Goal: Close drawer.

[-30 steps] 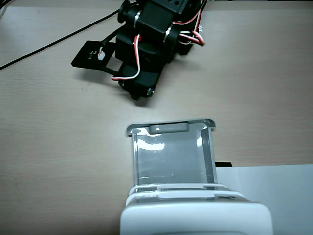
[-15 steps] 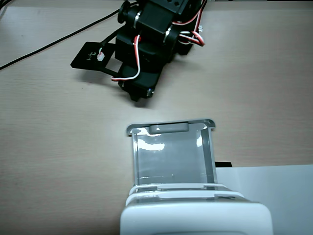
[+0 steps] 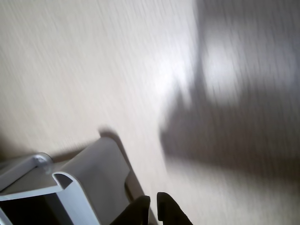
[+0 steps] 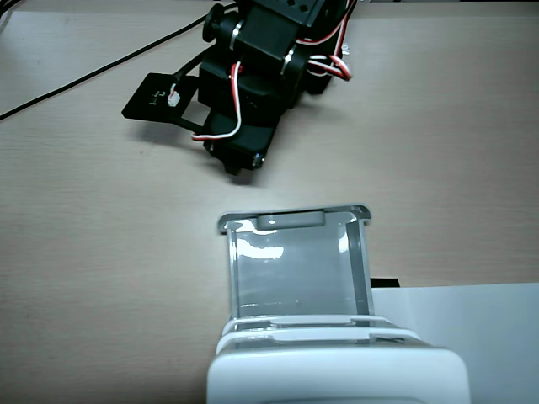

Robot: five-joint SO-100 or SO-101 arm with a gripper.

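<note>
The drawer is a see-through tray with clear glossy walls, pulled well out of the white cabinet toward the arm. Its pale grey front rim carries a flat handle tab. In the fixed view my black gripper hangs a little beyond the front rim, to the left of the tab, not touching it. In the wrist view the two dark fingertips of the gripper sit close together at the bottom edge with nothing between them. The drawer's front rim and tab show just left of them.
A white sheet of paper lies right of the cabinet. A black plate is fixed to the gripper, and black cables lie on the pale wood table near the arm's base. The arm casts a dark shadow on the table.
</note>
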